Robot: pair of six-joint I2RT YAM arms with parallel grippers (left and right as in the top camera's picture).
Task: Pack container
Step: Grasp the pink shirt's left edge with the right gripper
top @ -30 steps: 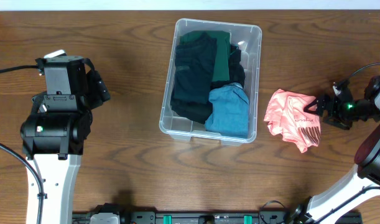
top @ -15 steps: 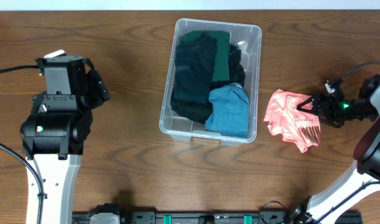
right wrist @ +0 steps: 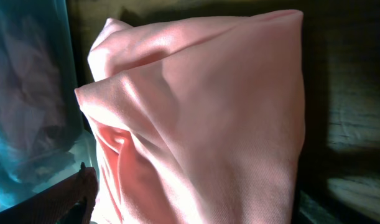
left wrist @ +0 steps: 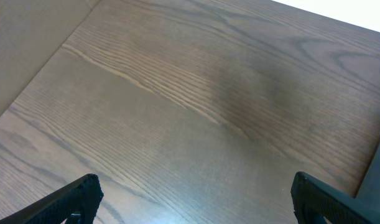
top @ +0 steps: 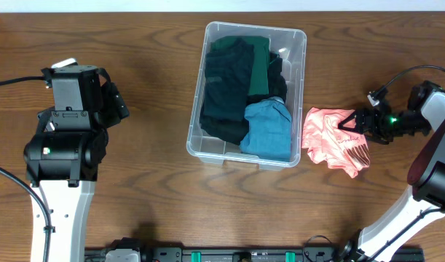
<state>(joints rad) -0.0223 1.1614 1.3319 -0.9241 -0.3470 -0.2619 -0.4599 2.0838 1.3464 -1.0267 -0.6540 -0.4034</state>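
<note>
1. My right gripper [top: 351, 125] sits at the pink garment [top: 325, 140], fingers spread wide with bunched cloth between them.
2. The container [top: 256, 26] lies just past the garment, towards my left, and holds dark, green and blue clothes [top: 229, 80].
3. My left gripper [left wrist: 193, 190] hovers wide open over the wooden table [left wrist: 196, 93], well apart from the container.

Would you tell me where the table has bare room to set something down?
Bare wood lies between the left arm and the container, and along the near edge. Crowded right of the container: pink cloth and right hand.
</note>
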